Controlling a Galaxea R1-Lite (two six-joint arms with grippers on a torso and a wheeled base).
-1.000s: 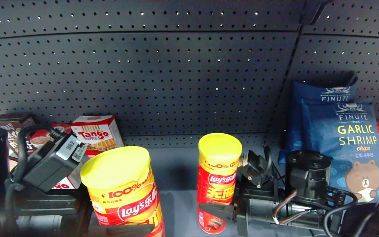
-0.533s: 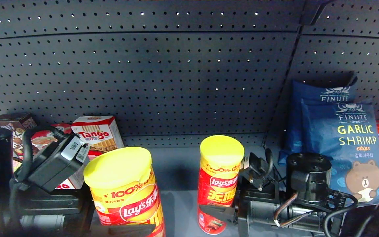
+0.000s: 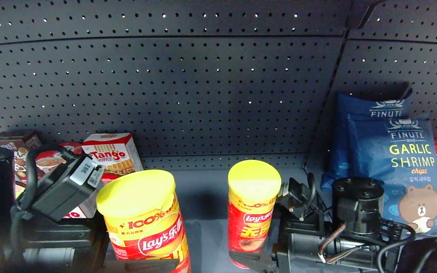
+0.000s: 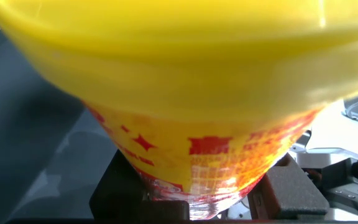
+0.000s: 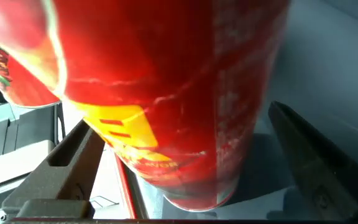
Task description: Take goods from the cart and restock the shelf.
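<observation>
Left pincer (image 4: 197,208) is clamped low on left chip can (image 3: 142,220), at the shelf (image 3: 207,197) front edge. Right pincer (image 5: 188,165) sits parted around right chip can (image 3: 250,212), with a gap at one finger. That can stands upright, a bit deeper on the shelf.

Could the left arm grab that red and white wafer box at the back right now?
Probably not: the left pincer is clamped on a yellow-lidded red crisp can, so it has no free grip. The red and white cardboard wafer box stands farther back.

Bare shelf (image 3: 207,193) right of left can (image 3: 142,216)
</observation>
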